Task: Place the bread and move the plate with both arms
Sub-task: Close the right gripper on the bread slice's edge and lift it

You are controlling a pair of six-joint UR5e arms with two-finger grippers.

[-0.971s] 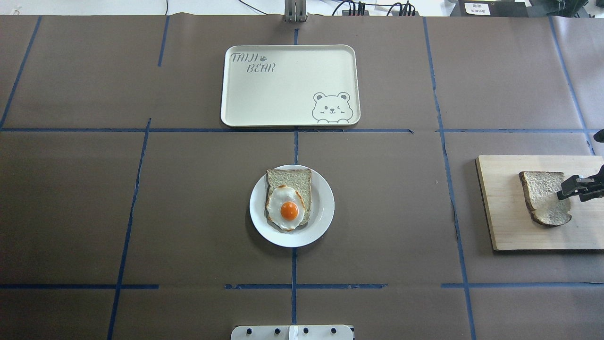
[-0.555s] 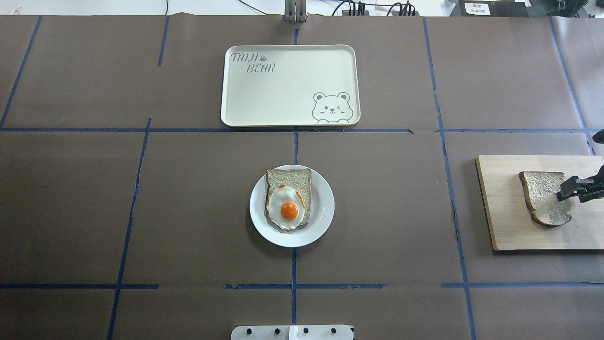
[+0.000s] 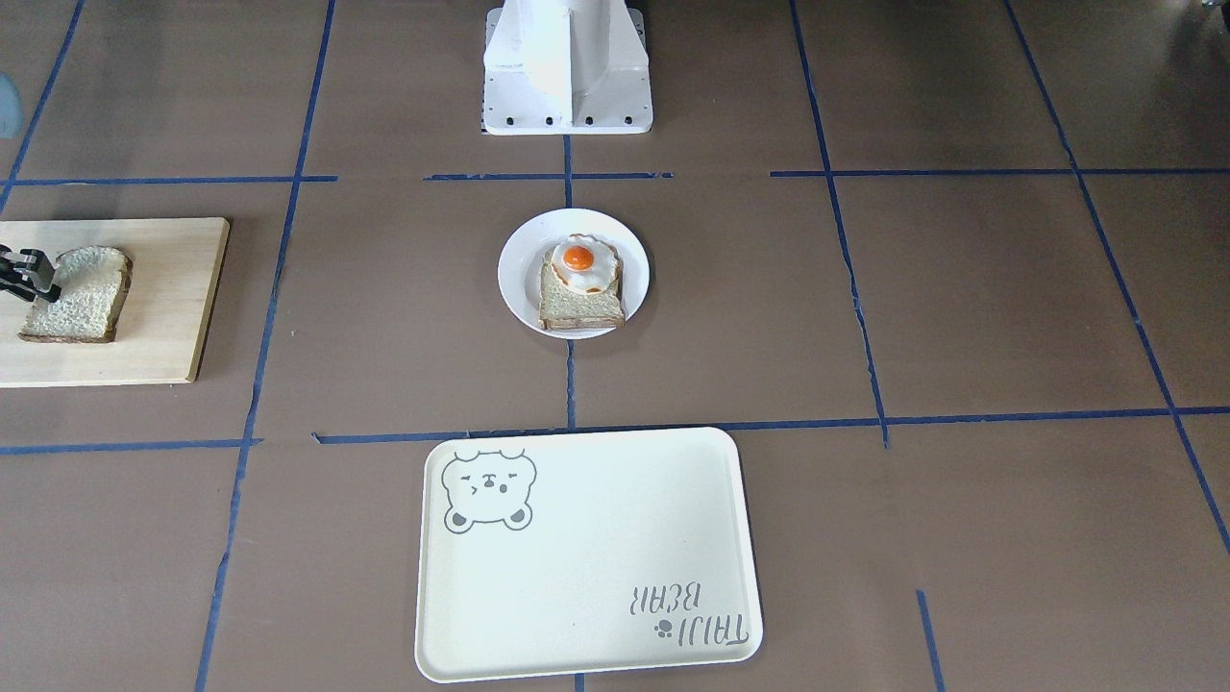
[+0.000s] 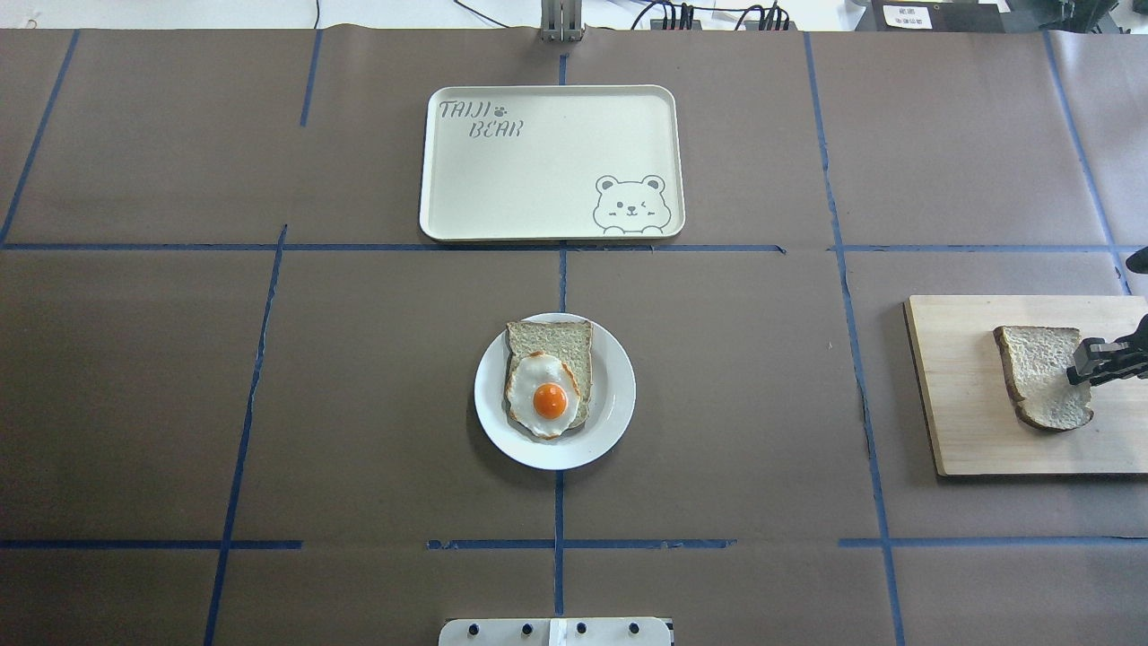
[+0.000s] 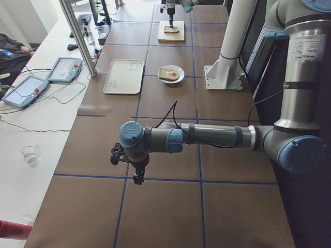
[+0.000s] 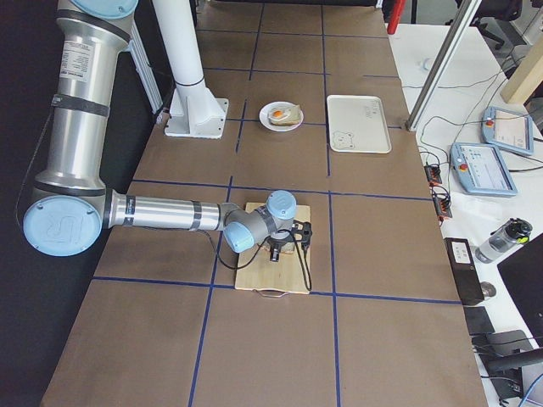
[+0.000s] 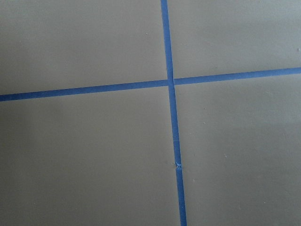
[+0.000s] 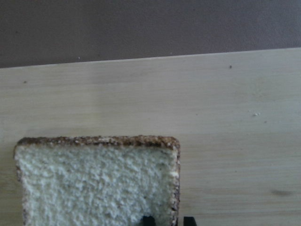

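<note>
The bread (image 4: pixel 1040 377), a dome-topped slice with a dark crust, lies on a wooden cutting board (image 4: pixel 964 431) at the far right. My right gripper (image 4: pixel 1078 370) is closing on the slice's right edge. In the right wrist view its two fingertips (image 8: pixel 148 220) stand either side of the crust of the bread (image 8: pixel 94 183). The white plate (image 4: pixel 617 395) sits mid-table and holds a squarer slice (image 4: pixel 549 339) with a fried egg (image 4: pixel 544 397) on it. My left gripper (image 5: pixel 126 166) hangs over bare table far to the left. I cannot tell whether it is open.
A cream tray (image 4: pixel 538 170) with a bear drawing lies beyond the plate. The white pedestal base (image 3: pixel 567 67) stands at the robot's side of the table. Blue tape lines cross the brown table cover.
My right gripper has closed further, and the bread has slid a little to the right across the board. Plate and tray have not moved.
</note>
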